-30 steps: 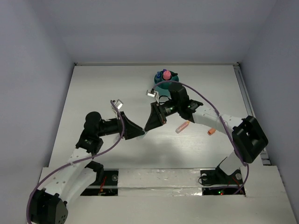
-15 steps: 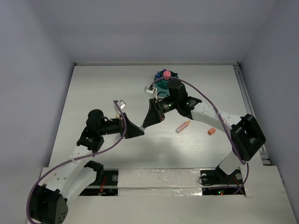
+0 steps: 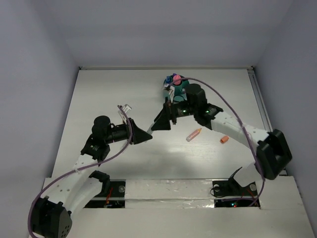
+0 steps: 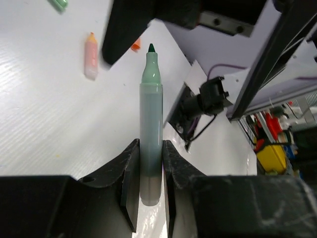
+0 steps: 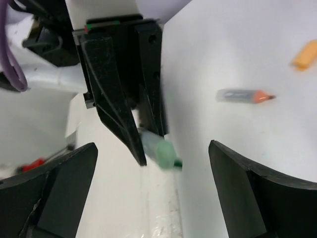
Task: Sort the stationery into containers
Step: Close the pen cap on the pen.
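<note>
My left gripper [image 4: 150, 148] is shut on an uncapped green marker [image 4: 151, 109], whose dark tip points away from the wrist. In the top view the left gripper [image 3: 145, 135] sits mid-table, tip to tip with my right gripper [image 3: 161, 122]. The right gripper [image 5: 152, 146] stands wide open around the marker's [image 5: 161, 151] tip end, its fingers clear of it. The teal organiser [image 3: 177, 89] stands behind the right arm with pink and blue items sticking out of it. An orange pen [image 3: 193, 134] and an orange cap [image 3: 224, 140] lie on the table to the right.
The left wrist view shows an orange highlighter [image 4: 90, 54], a green piece [image 4: 59, 4] and the orange cap [image 4: 135, 45] on the table beyond the marker. White walls enclose the table. The arm bases and cables fill the near edge.
The right gripper has opened and let go of the green marker, and its arm has shifted back toward the organiser. The left gripper has shut on the marker and holds it alone.
</note>
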{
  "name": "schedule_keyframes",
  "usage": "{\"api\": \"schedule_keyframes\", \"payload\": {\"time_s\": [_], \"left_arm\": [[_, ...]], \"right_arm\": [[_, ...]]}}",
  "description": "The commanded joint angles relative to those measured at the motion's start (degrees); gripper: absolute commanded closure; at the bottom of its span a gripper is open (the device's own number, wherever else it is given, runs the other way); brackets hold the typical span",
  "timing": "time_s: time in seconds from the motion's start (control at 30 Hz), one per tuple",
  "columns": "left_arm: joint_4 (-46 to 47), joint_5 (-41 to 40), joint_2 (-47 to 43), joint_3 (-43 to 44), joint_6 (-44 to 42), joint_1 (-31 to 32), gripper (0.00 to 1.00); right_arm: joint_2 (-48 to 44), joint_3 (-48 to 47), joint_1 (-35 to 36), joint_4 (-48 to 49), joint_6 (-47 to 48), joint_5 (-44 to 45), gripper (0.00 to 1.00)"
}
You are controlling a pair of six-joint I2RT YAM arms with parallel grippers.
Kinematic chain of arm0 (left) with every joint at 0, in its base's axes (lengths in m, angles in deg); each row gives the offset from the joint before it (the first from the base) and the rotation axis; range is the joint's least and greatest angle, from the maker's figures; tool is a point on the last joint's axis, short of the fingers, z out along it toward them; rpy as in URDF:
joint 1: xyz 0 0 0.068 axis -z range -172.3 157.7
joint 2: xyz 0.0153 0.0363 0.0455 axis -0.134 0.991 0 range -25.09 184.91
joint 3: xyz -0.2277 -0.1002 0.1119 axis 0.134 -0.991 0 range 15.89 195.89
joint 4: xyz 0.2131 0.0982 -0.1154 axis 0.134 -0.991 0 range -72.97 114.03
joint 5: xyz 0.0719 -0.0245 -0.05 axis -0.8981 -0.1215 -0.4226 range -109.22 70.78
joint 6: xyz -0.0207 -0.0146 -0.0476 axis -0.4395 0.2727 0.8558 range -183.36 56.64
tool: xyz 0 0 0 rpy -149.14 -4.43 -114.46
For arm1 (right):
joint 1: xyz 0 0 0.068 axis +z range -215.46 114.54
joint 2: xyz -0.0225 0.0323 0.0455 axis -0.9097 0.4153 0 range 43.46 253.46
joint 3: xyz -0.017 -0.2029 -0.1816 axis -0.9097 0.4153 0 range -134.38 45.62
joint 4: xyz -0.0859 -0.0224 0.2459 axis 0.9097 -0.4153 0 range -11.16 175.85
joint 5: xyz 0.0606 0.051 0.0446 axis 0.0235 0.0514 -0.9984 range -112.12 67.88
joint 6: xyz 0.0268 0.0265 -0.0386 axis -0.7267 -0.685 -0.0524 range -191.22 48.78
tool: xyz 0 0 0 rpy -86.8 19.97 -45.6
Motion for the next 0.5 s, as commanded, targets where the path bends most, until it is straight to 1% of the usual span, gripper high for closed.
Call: {"api": "schedule_keyframes", "payload": {"time_s": [0.0,0.03,0.07,0.1,0.13,0.2,0.23,0.27,0.3,0.33,0.37,0.4,0.43,0.47], "left_arm": [[2.08,-5.89,-1.4,2.06,0.7,0.16,1.0],[2.52,-7.12,-1.84,1.71,1.83,0.16,1.0],[3.31,-8.87,-2.01,1.44,2.37,0.16,1.0],[3.75,-10.54,-2.28,1.44,2.89,0.16,1.0],[3.76,-10.56,-2.37,1.44,2.99,0.16,1.0],[4.11,-12.22,-2.54,1.53,3.16,0.16,1.0],[4.28,-12.75,-2.72,1.62,3.16,0.16,1.0],[4.28,-13.54,-2.81,1.7,3.08,0.16,1.0],[4.28,-13.9,-2.98,1.79,2.99,0.16,1.0],[4.2,-14.25,-3.33,1.79,2.73,0.16,1.0],[3.67,-15.03,-3.6,1.79,2.29,0.16,1.0],[3.32,-15.22,-3.86,1.71,2.11,0.16,1.0],[3.06,-15.3,-4.56,1.62,2.02,0.16,1.0],[2.44,-15.39,-4.91,1.44,1.93,0.16,1.0]], "right_arm": [[-10.77,5.63,-4.69,5.63,-0.17,12.9,0.0],[-12.53,7.05,-7.22,5.9,-0.52,17.62,0.0],[-15.86,8.46,-8.38,5.38,-0.35,20.28,0.0],[-17.28,10.91,-10.04,4.15,0.7,26.22,0.0],[-18.25,11.98,-10.06,4.14,0.71,29.41,0.0],[-18.88,12.6,-10.59,-1.37,3.86,38.1,0.43],[-18.18,11.73,-10.59,-3.66,4.48,46.5,0.6],[-17.13,11.03,-11.37,-9.08,5.53,50.15,0.81],[-15.64,10.24,-12.08,-11.31,5.89,53.67,0.9],[-12.23,9.1,-12.69,-13.42,6.24,58.4,0.93],[-10.28,7.18,-12.7,-16.66,7.29,60.71,0.93],[-8.44,5.94,-13.22,-18.26,7.65,63.17,0.88],[-5.03,4.88,-13.22,-19.58,8.09,65.37,0.8],[-3.34,3.04,-13.22,-21.24,9.22,69.74,0.63]]}}
